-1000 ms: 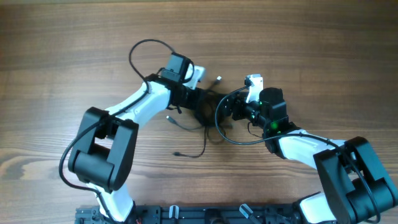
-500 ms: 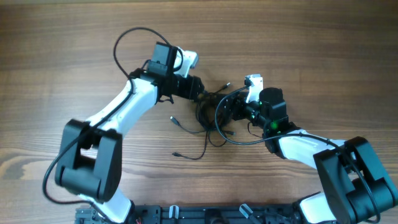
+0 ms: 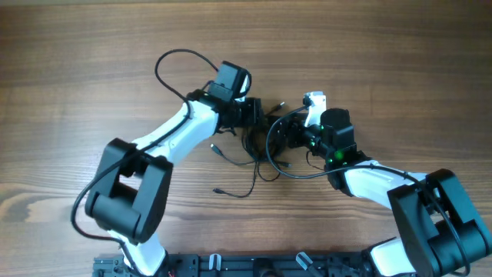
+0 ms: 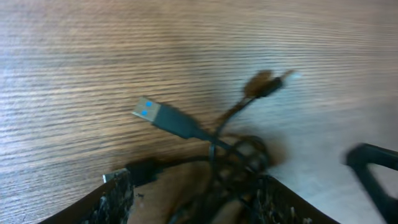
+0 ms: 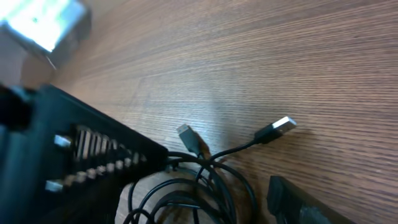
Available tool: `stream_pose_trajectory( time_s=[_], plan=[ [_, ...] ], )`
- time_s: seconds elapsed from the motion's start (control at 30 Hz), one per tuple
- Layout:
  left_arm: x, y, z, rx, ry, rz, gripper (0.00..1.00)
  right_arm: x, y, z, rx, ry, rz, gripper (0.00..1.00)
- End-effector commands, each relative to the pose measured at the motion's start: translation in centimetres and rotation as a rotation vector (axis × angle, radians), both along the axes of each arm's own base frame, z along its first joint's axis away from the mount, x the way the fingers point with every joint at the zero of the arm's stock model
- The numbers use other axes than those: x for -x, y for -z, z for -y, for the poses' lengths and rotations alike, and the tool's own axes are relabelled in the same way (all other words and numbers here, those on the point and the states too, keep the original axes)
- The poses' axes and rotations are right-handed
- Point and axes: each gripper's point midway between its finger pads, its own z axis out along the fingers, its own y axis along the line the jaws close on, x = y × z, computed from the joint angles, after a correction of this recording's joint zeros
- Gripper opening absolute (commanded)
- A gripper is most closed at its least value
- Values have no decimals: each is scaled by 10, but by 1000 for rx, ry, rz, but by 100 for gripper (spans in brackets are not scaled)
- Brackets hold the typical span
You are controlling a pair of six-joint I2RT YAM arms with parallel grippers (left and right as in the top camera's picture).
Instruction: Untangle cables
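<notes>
Looking down on a brown wood-grain surface (image 3: 400,46), w/ two white-and-black robot arms meeting near centre.

Left arm (image 3: 173,135) reaches in from lower left. The left jaws stand apart, straddling the upper-left edge of the tangle w/o clamping anything.

Just below and right of them lies the task's thing: thin black flexible cables (image 3: 260,150), several cords looped into one small heap at mid-surface, between both arms. Loose tails trail to the lower left, one ending in a small dark plug (image 3: 218,149). Left wrist view: a black USB plug with blue insert (image 4: 151,112) lies flat, clear of the heap. The cords cross in a tight knot (image 4: 244,155) just ahead of the fingers.

Right arm (image 3: 361,173) comes in from lower right. The right jaws are also apart, w/ cord loops lying between the fingers, not pinched. Right wrist view: a silver-tipped USB plug (image 5: 283,126) rests on the wood beside the loops.

Judgement: the cords look v. light, limp and smooth, so they'll prob. sag, slip and drag neighbours along. The plug bodies are the only stiff, wider parts. Best hold is likely a plug, or the cord just behind it, at the heap's edge rather than mid-heap.
</notes>
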Motion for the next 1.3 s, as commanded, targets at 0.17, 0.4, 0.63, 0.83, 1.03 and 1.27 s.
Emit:
stream_pose_trajectory(
  time_s=[0.17, 0.4, 0.63, 0.83, 1.03, 1.27],
  plan=[
    [-3, 44, -11, -102, -101, -50, 57, -6, 6, 6, 9, 57, -17, 80],
    [-31, 12, -28, -128, -170, 73, 57, -5, 9, 6, 14, 57, -27, 81],
    [-40, -73, -27, -27, -191, 236, 70, -15, -5, 12, -53, 94, -6, 84],
    [-25, -77, -14, 23, -146, 188, 50, -30, -50, 35, -298, 69, 33, 83],
    [-7, -68, 28, 76, -93, 152, 45, -37, -10, 108, -269, 280, -128, 84],
    [17, -12, 67, 38, -69, 52, 44, -13, 33, 117, -229, 349, -343, 88]
  ],
)
